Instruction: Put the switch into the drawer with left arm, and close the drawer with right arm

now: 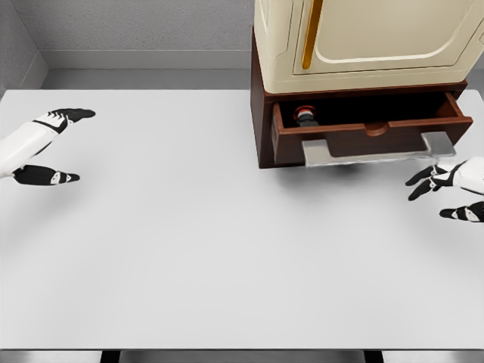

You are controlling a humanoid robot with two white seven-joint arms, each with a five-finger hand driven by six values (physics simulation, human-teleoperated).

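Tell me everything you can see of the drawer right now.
The drawer is dark reddish-brown, wood-like, pulled open from the base of the cream cabinet on the table's far right. A pale grey bar handle runs under its front panel. Inside, at the left end, sits the switch with a red top. The right hand hovers open beside the handle's right end, not touching.

Switch: only its red top and dark body show above the drawer front; lower part hidden, shape too small to resolve. Drawer floor in shadow, not readable. Cabinet cut off by top edge. Left hand: arm cut by left edge. Right hand: wrist and arm cut by right edge.
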